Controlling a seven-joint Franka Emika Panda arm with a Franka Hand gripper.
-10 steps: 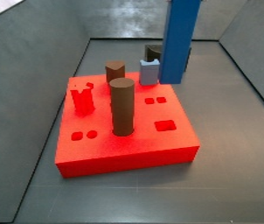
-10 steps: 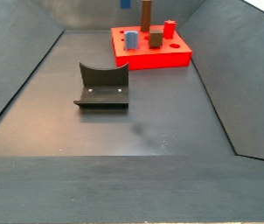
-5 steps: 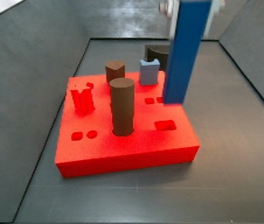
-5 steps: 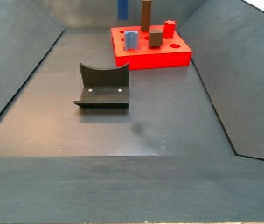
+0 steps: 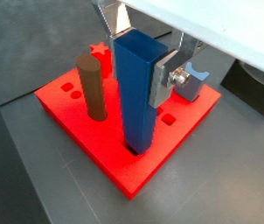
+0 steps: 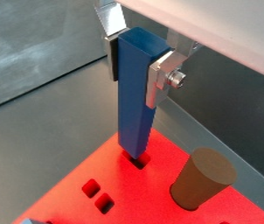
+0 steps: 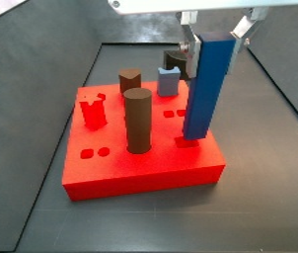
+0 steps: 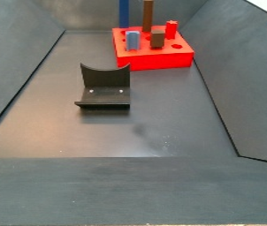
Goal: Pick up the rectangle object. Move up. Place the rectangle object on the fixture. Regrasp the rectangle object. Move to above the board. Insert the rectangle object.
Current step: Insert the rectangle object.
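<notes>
Two fingers (image 5: 162,77) of the gripper (image 5: 141,44) are clamping the rectangle object (image 5: 141,92) upright; its lower end is entering a square hole in the board (image 5: 93,140).

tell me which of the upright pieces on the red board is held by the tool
The long dark-blue bar, clamped near its top between the tool plates over the red board. The brown cylinder, short brown peg and others stand free.

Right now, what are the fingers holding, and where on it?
The gripper holds the blue bar near its upper end, upright over the board, lower end at a square hole.
</notes>
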